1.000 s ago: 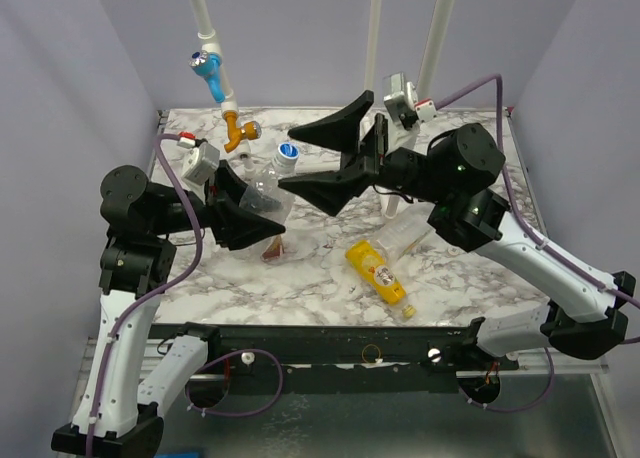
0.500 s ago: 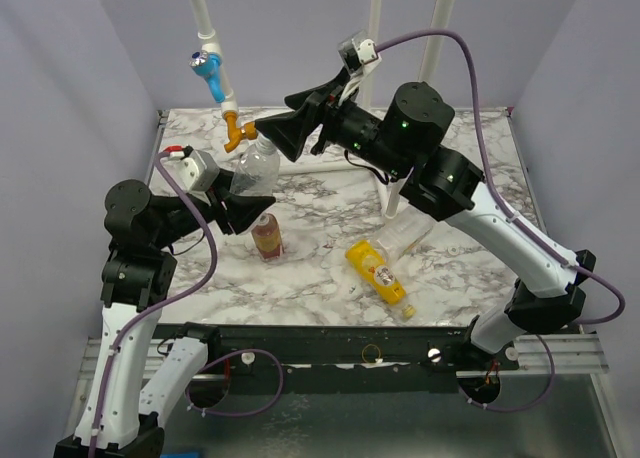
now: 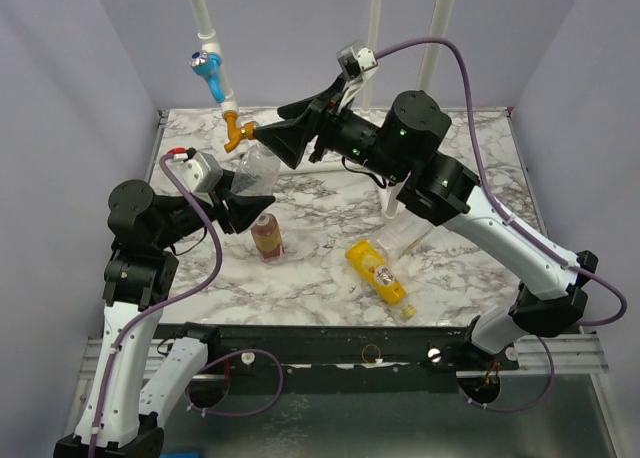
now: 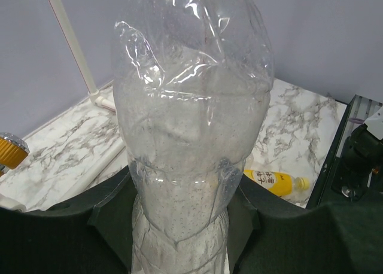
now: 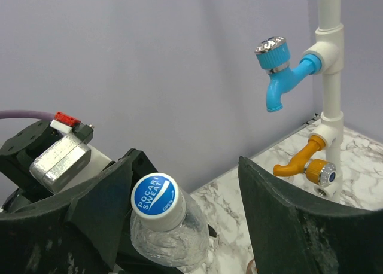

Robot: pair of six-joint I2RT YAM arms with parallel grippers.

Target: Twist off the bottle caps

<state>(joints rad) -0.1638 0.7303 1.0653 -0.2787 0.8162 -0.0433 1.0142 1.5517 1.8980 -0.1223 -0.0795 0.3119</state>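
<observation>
Only the right wrist view shows the blue-and-white cap (image 5: 155, 194), its printed top turned toward that camera. From above, the right gripper (image 3: 272, 138) hides it. Only the left wrist view shows the grip up close: the left gripper (image 4: 179, 211) is clamped on the lower body of the wide clear bottle (image 4: 191, 124), one finger pressing each side. The right gripper's jaws stand apart, straddling the cap. There is a clear gap on the side toward the orange tap (image 5: 302, 160), and whether the other finger touches the cap cannot be told. The bottle is held off the table just in front of the orange tap, its long axis tilted, base down in the left gripper and neck rising toward the tap. The brown bottle (image 3: 266, 236) stands upright further forward of the tap.
</observation>
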